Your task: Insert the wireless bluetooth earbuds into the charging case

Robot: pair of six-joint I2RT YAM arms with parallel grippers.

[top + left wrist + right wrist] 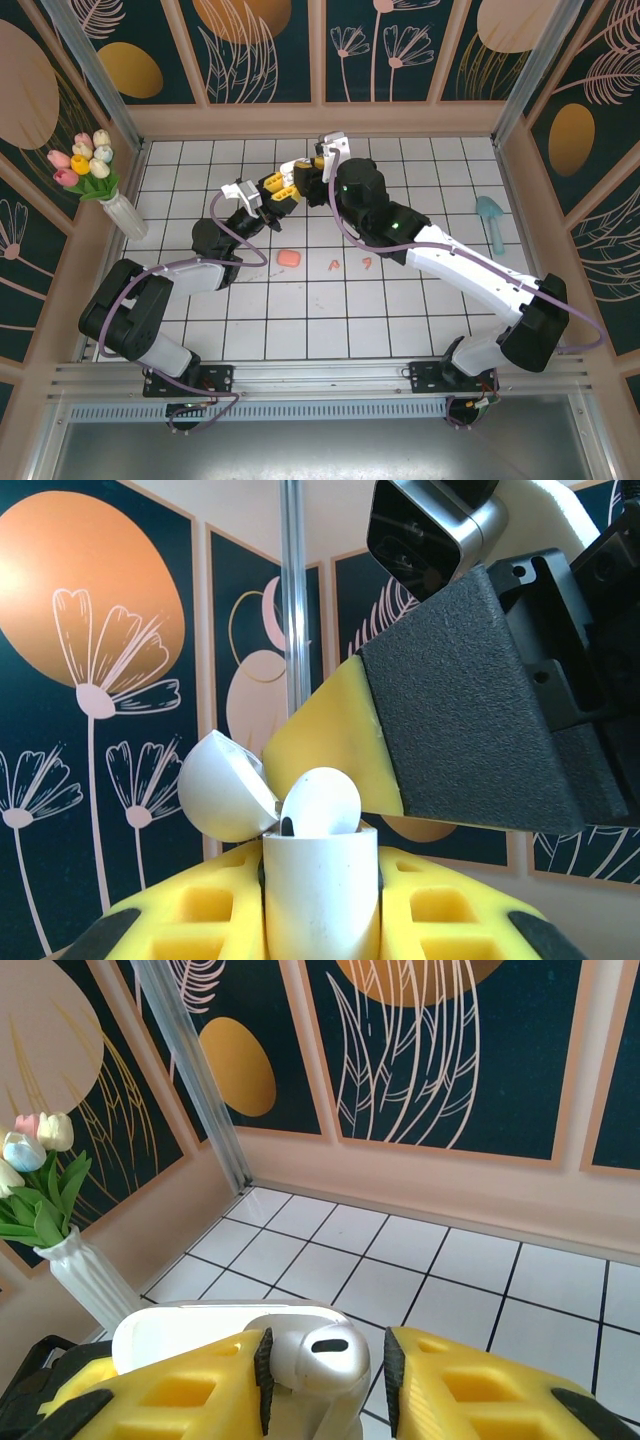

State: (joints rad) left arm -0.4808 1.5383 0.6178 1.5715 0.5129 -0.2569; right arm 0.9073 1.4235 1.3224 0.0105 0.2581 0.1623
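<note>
Desk (420, 320): white tiled top, walled on three sides.

Left arm (150, 300) and right arm (470, 270) both reach in towards the middle of the desk's far half and meet there above the top.

Vase (125, 215) with tulips (82, 160) stands upright against the left edge. Teal scoop (492, 222) lies flat near the right edge.

Left gripper (272, 192) (320, 900): yellow fingers closed on the body of the white charging case (320, 910) (200, 1325). The case is upright and raised off the desk, with its lid (225, 785) swung open to one side.

Right gripper (308, 172) (325, 1370): fingers narrowed around the white earbud (322, 802) (315, 1355), open, with a gap between the bud and the right-hand finger. From the left wrist, one right finger (330, 745) slants down just behind the bud.

The white earbud sits in the mouth of the white charging case, its rounded head above the rim and its lower part inside. How deep it is seated, I cannot tell.

Salmon-pink case (289, 258) lies on the desk near the centre, on the near side of both grippers.

Two salmon-pink earbuds (335, 265) (367, 263) lie just to its right in a row, apart from each other and from the case. They are too small to tell their orientation.
</note>
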